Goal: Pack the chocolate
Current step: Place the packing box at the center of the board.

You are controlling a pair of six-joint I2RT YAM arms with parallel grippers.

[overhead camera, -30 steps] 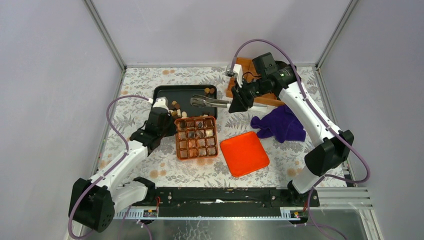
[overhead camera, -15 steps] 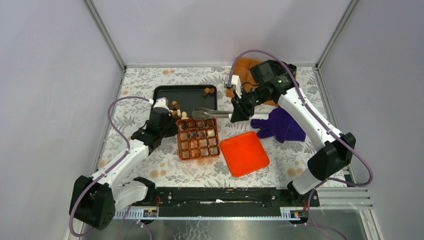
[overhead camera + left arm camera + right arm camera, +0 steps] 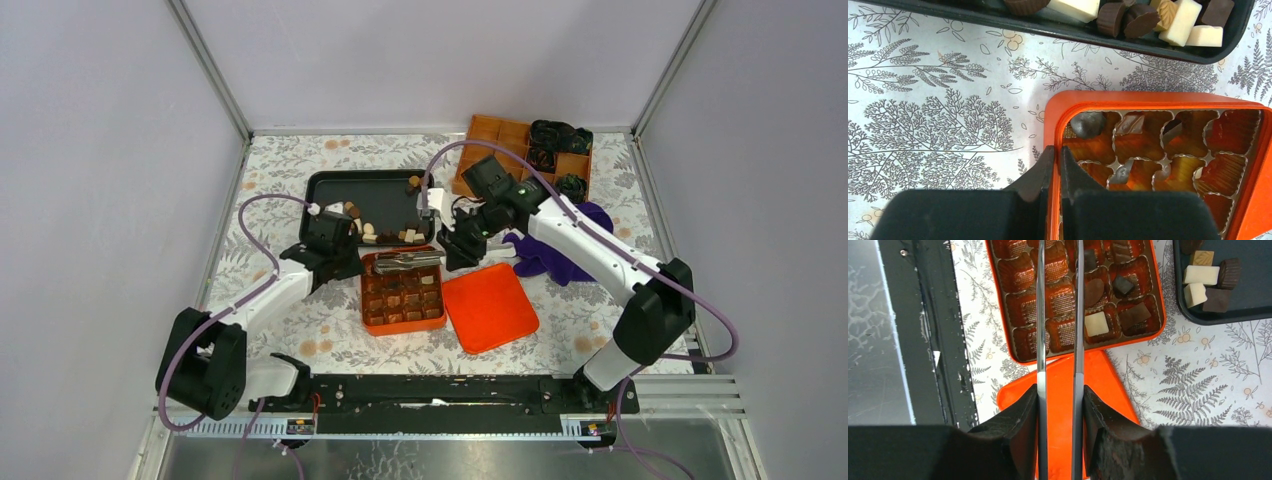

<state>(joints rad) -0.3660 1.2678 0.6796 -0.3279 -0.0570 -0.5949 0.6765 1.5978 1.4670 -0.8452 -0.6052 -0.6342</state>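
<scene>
Looking outward from the arm bases, you have the orange lid lying off on the desk, low and right of centre, right against the orange box. That box is only part filled. In the right wrist view several cells toward the right of the frame carry chocolate, while the cells to the left show bare ribbed liner.

Your left gripper is pinched tight on the box's left wall, steadying it. Your right gripper is clamped on the handles of the tongs, whose arms reach across the box. Their tips run out of that frame, so you cannot tell whether they carry a piece.

Just beyond, the black tray at upper centre holds a cluster of loose dark, light and white pieces along its near edge. By my reckoning much packing remains, and then the lid.

Right of the tongs lies a purple cloth, and at upper right sits a divided crate of black-and-green bundles. Neither blocks the short path from tray to box.
</scene>
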